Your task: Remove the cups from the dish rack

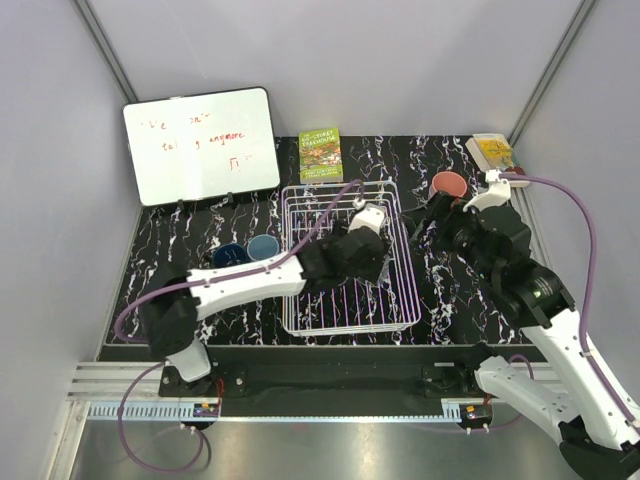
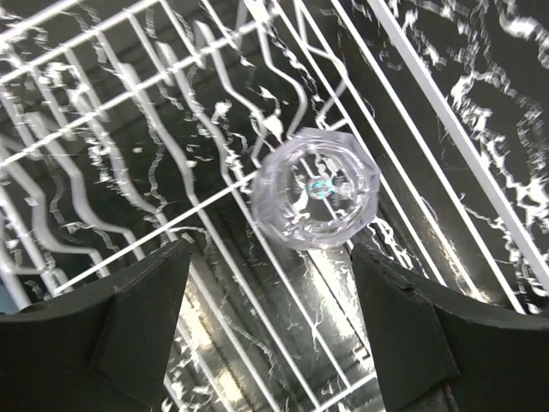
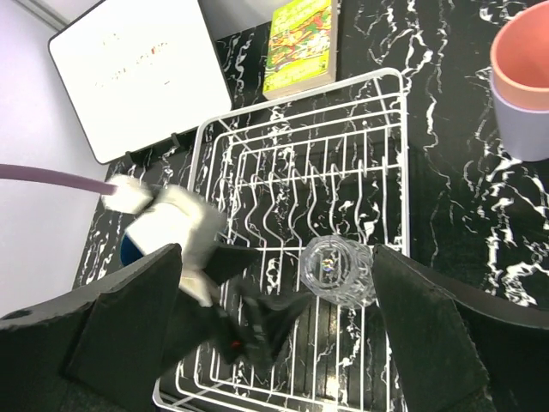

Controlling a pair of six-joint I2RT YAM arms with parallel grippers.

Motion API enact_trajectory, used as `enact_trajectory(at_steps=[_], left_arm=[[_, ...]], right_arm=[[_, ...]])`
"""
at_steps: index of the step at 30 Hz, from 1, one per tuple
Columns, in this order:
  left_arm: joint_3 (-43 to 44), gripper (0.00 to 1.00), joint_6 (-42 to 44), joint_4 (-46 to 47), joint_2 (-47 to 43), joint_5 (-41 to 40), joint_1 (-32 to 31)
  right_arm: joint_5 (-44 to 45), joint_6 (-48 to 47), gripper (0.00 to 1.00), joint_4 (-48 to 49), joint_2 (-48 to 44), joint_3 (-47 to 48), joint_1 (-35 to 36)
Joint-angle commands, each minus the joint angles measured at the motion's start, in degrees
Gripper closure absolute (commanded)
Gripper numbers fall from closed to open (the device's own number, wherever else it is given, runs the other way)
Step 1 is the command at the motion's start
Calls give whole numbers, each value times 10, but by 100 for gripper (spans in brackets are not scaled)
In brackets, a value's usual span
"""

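Observation:
The white wire dish rack [image 1: 296,300] sits mid-table. A clear faceted glass cup [image 2: 316,189] stands upright on its grid floor [image 2: 215,196], near the right wall. My left gripper [image 2: 270,287] is inside the rack, open, the glass just beyond its fingertips and untouched. The right wrist view shows the same glass [image 3: 340,271] with the left gripper [image 3: 262,322] beside it. My right gripper [image 3: 276,257] hangs open high above the rack [image 3: 401,129], holding nothing. A salmon-pink cup [image 3: 525,51] is nested in a lavender cup [image 3: 525,129] on the table right of the rack.
A dark blue cup [image 1: 228,255] and a light blue cup [image 1: 263,246] stand left of the rack. A whiteboard [image 1: 200,145] leans at the back left, a green book [image 1: 320,155] lies behind the rack, and a yellow book [image 1: 493,152] is at the back right.

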Motion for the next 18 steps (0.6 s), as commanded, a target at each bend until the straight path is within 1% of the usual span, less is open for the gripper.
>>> enact_trajectory(at_steps=[1, 7, 13, 18], left_arm=[[46, 18, 20, 24, 42, -18, -11], [79, 17, 37, 32, 86, -36, -32], [85, 16, 41, 51, 99, -38, -38], [107, 16, 46, 46, 132, -62, -38]], right_arm=[[36, -10, 0, -38, -7, 16, 2], [41, -10, 0, -43, -17, 9, 2], [31, -5, 0, -45, -33, -5, 2], [27, 2, 0, -55, -45, -13, 2]])
